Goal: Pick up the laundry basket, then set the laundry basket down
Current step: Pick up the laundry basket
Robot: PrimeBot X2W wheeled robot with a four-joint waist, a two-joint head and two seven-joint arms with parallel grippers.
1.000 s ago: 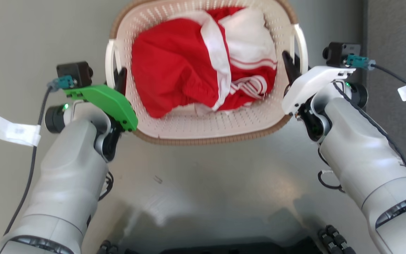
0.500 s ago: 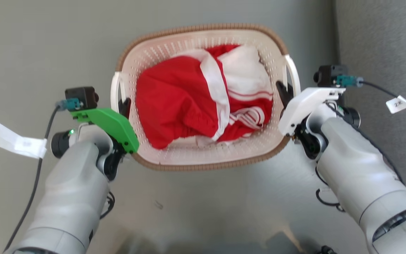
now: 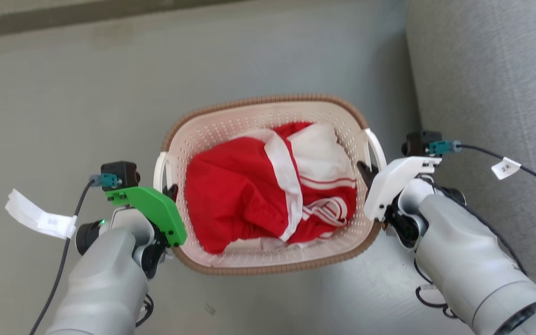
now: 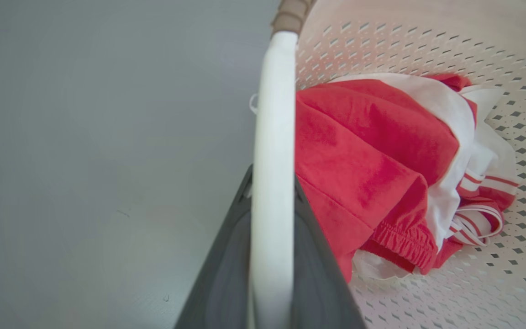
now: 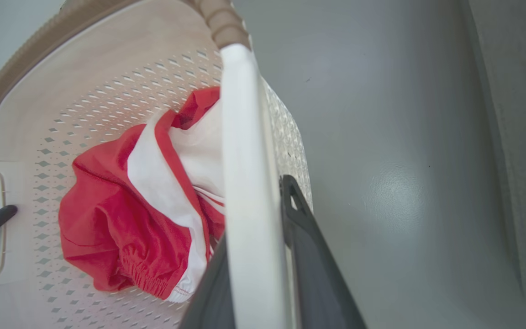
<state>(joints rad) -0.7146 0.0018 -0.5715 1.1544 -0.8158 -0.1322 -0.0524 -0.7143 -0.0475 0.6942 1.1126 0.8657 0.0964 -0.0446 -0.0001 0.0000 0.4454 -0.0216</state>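
Left tool (image 3: 171, 191) clamped on one white loop handle (image 3: 158, 166), right tool (image 3: 364, 168) on the other handle (image 3: 376, 147). Between the tools: cream perforated plastic laundry basket (image 3: 268, 99), brown-rimmed, red-and-white garments (image 3: 235, 195) inside.

pale grey forearms (image 3: 105, 284). left wrist cover (image 3: 154, 214) green, right wrist cover (image 3: 391, 184) white. black cameras (image 3: 120, 173), teal plugs (image 3: 108, 180), black cables (image 3: 65, 251), white tags (image 3: 40, 218); right tag (image 3: 505, 167) possibly reads "2*". jaws dark grey.

The laundry basket (image 3: 249, 125) is smooth perforated plastic, the cloth (image 3: 231, 204) soft, the floor (image 3: 86, 93) faintly glossy
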